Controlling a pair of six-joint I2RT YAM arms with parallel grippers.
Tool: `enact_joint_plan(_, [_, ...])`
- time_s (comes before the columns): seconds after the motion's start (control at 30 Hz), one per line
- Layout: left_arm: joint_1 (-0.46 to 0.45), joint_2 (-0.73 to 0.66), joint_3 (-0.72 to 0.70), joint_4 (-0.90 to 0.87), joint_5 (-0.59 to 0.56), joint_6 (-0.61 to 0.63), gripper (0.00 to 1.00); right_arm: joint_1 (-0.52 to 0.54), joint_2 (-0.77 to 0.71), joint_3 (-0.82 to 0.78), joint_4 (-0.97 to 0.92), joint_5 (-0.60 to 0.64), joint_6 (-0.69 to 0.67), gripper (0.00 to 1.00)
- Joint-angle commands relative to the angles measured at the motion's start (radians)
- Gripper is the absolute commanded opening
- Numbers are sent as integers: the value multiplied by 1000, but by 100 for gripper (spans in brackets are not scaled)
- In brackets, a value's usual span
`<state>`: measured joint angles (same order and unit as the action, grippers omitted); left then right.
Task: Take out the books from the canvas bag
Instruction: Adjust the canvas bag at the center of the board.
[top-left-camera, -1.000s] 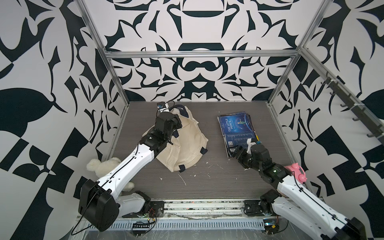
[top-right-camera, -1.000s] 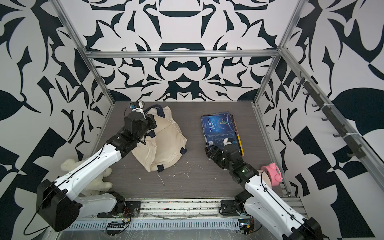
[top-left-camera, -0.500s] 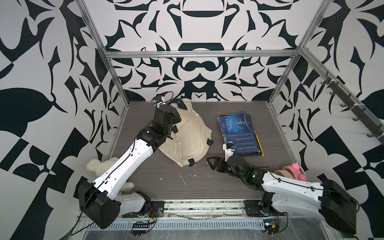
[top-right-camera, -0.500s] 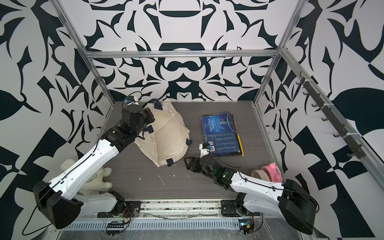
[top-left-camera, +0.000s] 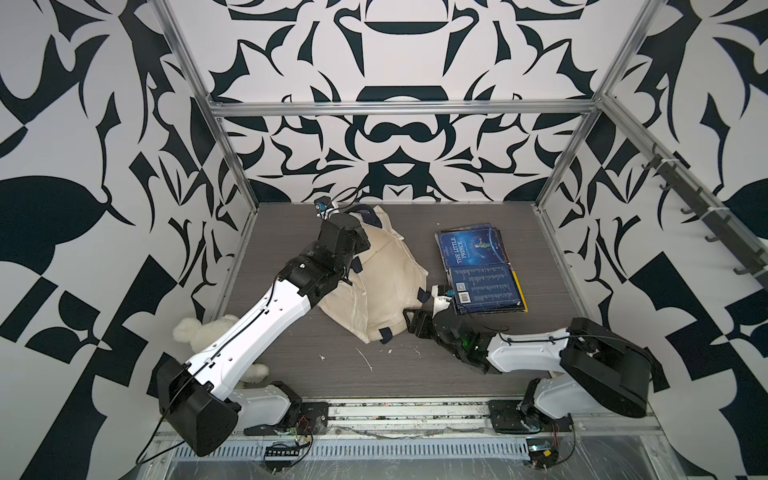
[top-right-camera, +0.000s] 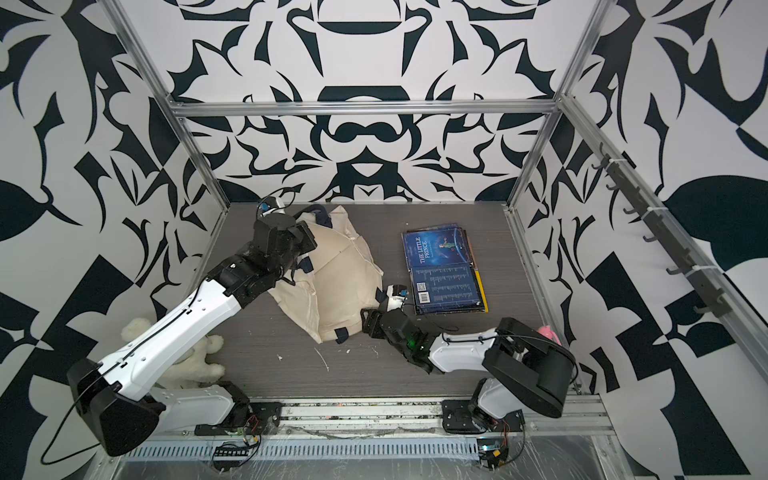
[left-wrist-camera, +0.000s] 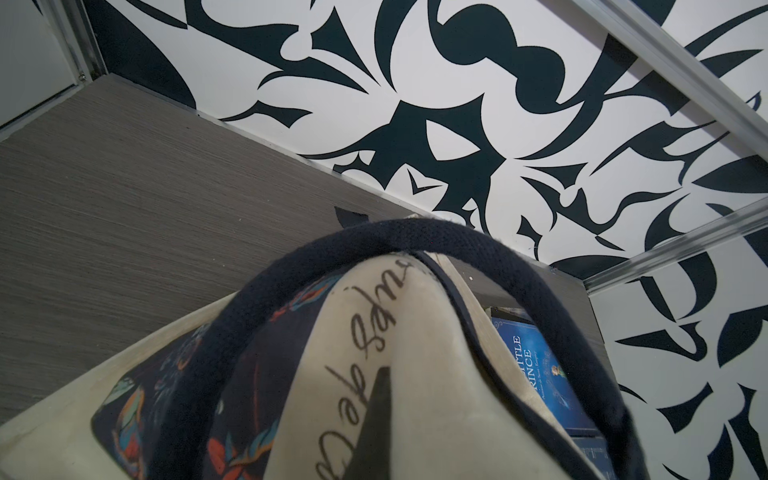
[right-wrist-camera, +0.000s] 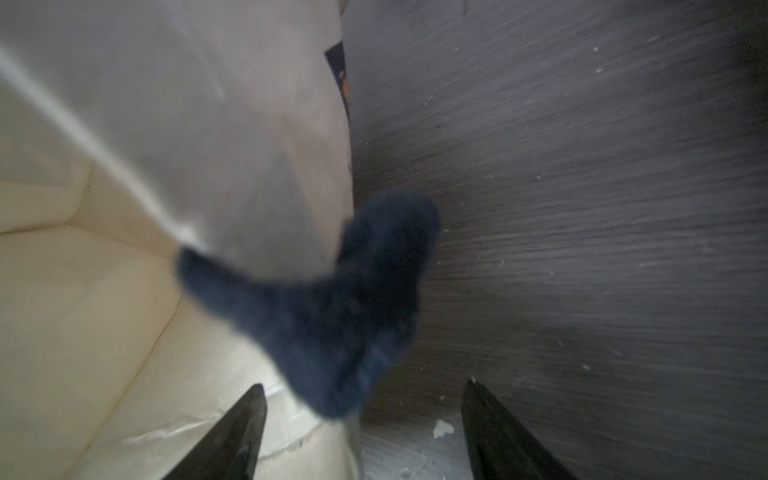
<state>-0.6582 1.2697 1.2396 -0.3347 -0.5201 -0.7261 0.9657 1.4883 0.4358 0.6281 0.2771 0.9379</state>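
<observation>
**Top views.** The canvas bag (top-left-camera: 386, 286) lies left of the middle of the tabletop (top-left-camera: 436, 374). Its far end is tented up where the left tool (top-left-camera: 356, 269) meets the cloth; the jaws are hidden under the wrist. The books (top-left-camera: 478, 270), dark blue and overlapped, lie outside the bag toward the far right corner, clear of the cloth. The right tool (top-right-camera: 380, 313) sits low between bag and books, just beside the bag's near right hem, jaws parted and empty. A white plush bear (top-left-camera: 203, 332) lies at the left edge under the left arm.

**Left wrist view.** The left tool shows only as one dark tip pressed into a fold of cream cloth with script lettering; it is clenched on the bag. A navy strap handle (left-wrist-camera: 374, 232) arches over the fold, and a blue cover shows beyond.

**Right wrist view (blurred).** The released jaws frame a navy strap end (right-wrist-camera: 345, 311) at the hem, with cream cloth on one side and bare tabletop on the other. No book shows here.

**Step in hand (judged).** The bag is held up while the right tool approaches it for a further book. Whether any book remains inside, or whether this hem is the mouth, cannot be told.

**Next move (judged).** The right tool must find the opening, enter flat and close on a thin cover alone, not on strap or cloth.
</observation>
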Motion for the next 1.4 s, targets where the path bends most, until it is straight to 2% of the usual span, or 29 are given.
enact_joint_plan(0.0, [-13,-17,47,33,-15,-29,0,5,42,48,143,20,-36,76])
enact_joint_plan(0.1, [-20,-20,46,34,-9,-39,0,5,87,52,203,27,-38,72])
enact_joint_plan(0.23, [-26,-25,45,34,-4,-44,0,5,125,40,284,49,-33,61])
enact_joint_plan(0.47, [-26,-41,14,49,15,-61,0,5,154,28,333,65,-20,25])
enact_joint_plan(0.57, [-26,-41,9,44,18,-60,0,5,149,24,337,67,-20,3])
enact_joint_plan(0.6, [-26,-42,6,43,15,-57,0,5,145,22,334,68,-20,0])
enact_joint_plan(0.83, [-23,-48,-9,42,-10,-16,1,4,77,19,263,80,-39,0])
enact_joint_plan(0.97, [-14,-48,-4,34,-1,16,25,3,30,34,194,88,-49,0])
enact_joint_plan(1.13, [16,-65,33,1,9,67,49,-9,-9,65,99,79,-46,0])
enact_joint_plan(1.37, [57,-134,101,-55,-13,162,78,-48,-49,176,-107,7,-17,0])
